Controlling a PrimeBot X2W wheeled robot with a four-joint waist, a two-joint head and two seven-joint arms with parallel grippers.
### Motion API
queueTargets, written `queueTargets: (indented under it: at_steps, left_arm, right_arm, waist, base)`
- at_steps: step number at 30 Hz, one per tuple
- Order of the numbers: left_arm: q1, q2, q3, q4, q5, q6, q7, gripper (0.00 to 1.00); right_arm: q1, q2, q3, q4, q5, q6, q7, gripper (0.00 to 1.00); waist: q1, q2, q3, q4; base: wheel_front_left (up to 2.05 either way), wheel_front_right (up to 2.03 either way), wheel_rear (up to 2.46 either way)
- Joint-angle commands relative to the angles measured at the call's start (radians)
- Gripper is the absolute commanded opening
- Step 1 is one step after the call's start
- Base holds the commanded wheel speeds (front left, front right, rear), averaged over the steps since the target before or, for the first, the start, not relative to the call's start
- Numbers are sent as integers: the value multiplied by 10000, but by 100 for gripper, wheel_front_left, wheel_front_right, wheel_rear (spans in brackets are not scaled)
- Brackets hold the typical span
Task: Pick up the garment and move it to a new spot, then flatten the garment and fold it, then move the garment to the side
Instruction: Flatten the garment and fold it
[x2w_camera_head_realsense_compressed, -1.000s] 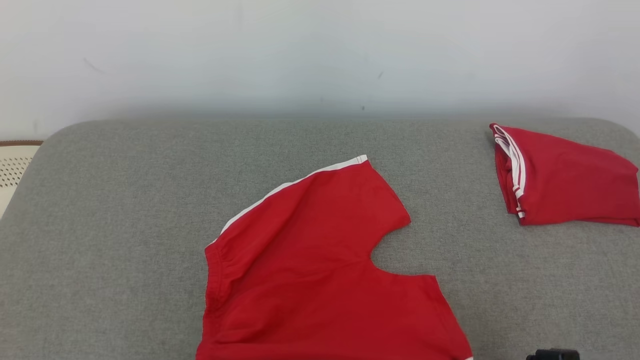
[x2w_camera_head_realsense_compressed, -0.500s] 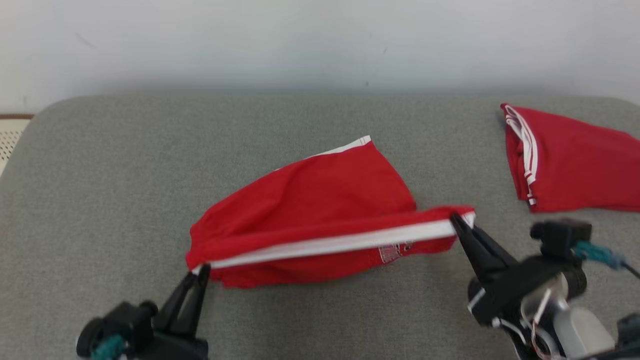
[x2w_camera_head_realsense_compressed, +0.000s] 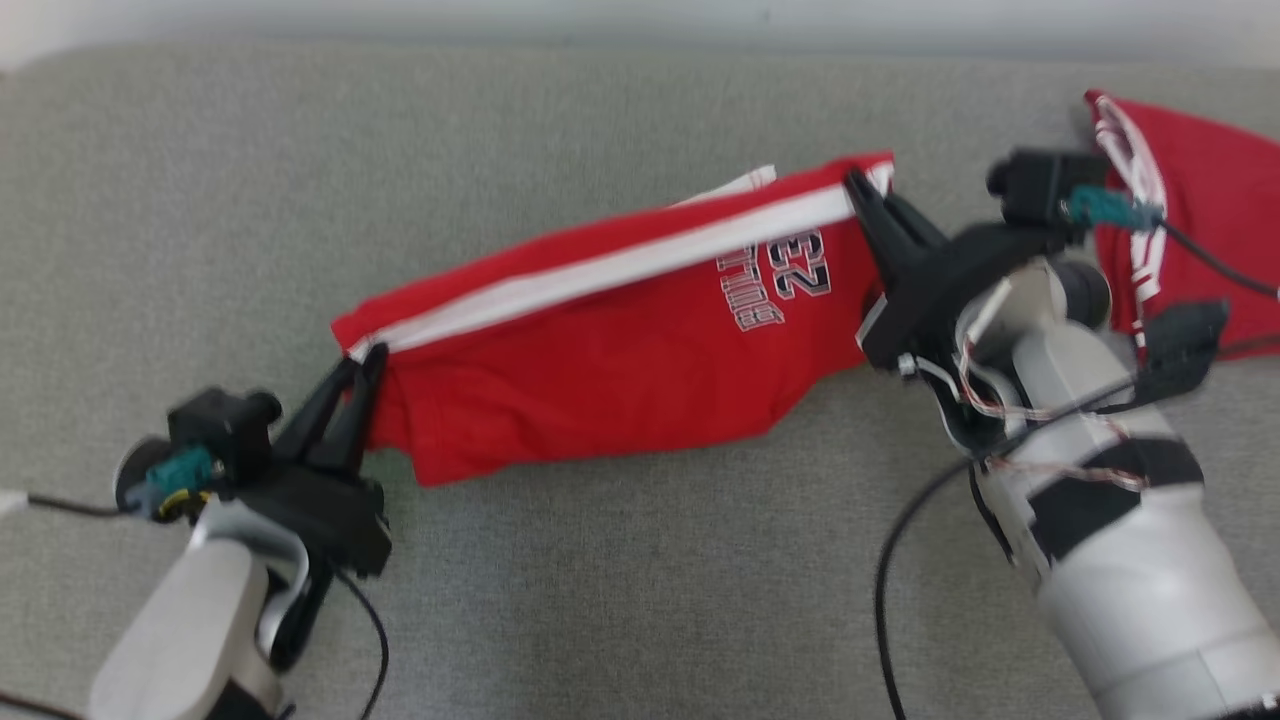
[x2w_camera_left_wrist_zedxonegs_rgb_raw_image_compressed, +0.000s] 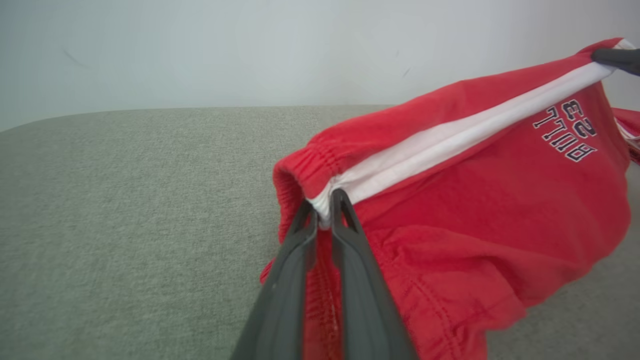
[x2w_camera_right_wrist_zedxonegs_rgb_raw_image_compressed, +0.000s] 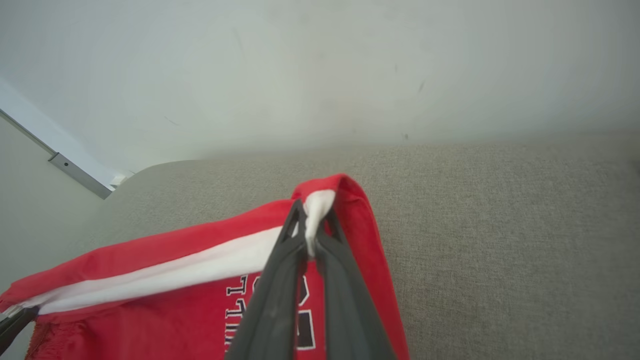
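Note:
The garment is a pair of red shorts with a white side stripe and dark lettering, folded over along the stripe and stretched between both grippers over the grey cushion. My left gripper is shut on the waistband end of the white stripe; the left wrist view has the pinch on the garment by the left gripper. My right gripper is shut on the hem end of the stripe, and the right wrist view gives the same grip of the right gripper on the garment.
A second red garment, folded, lies at the back right of the cushion, just behind my right wrist. A pale wall rises behind the cushion. Cables hang from both wrists.
Both grippers have taken the garment's striped edge and carried it up and over its other half, so the lettering now shows. The head camera has tilted down.

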Motion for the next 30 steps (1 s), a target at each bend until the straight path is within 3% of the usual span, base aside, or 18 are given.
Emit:
queueTargets:
  at_steps: [1, 12, 13, 14, 15, 22, 30]
  left_arm:
    - [-267, 24, 31, 169, 50, -33, -45, 0]
    - [-2268, -467, -440, 2288, 83, -458, -266, 0]
    - [-2344, -494, -479, 2417, 99, -484, -309, 0]
    - [-2419, -509, -525, 2550, 153, -496, -373, 52]
    - [-2463, -543, -559, 2671, 174, -510, -437, 100]
    - [-1972, -551, -310, 2765, 135, -378, -743, 100]
    - [-305, -481, 489, 810, 285, 187, -780, 100]
  right_arm:
    - [-344, 59, 99, 283, 63, 0, -119, 0]
    - [-2870, 590, 808, 3889, 426, 0, -1120, 0]
    - [-2959, 614, 873, 4046, 462, 0, -1215, 11]
    - [-3036, 630, 962, 4159, 483, 0, -1361, 62]
    - [-3057, 655, 1036, 4284, 572, 0, -1439, 100]
    - [-2717, 561, 1575, 4336, 1377, 0, -1917, 100]
    - [-1870, -79, 2292, 3501, 2173, 0, -2417, 100]
  waist:
    - [-3, -2, 664, 143]
    - [-3, -2, 1464, 469]
    - [-3, -2, 1470, 471]
    - [-3, -2, 1462, 472]
    - [-3, -2, 1436, 465]
    - [-3, -2, 986, 311]
    - [-3, -2, 395, 235]
  base:
    - [0, 0, 0]
    - [0, 0, 0]
    - [0, 0, 0]
    - [0, 0, 0]
    - [0, 0, 0]
    - [0, 0, 0]
    - [0, 0, 0]
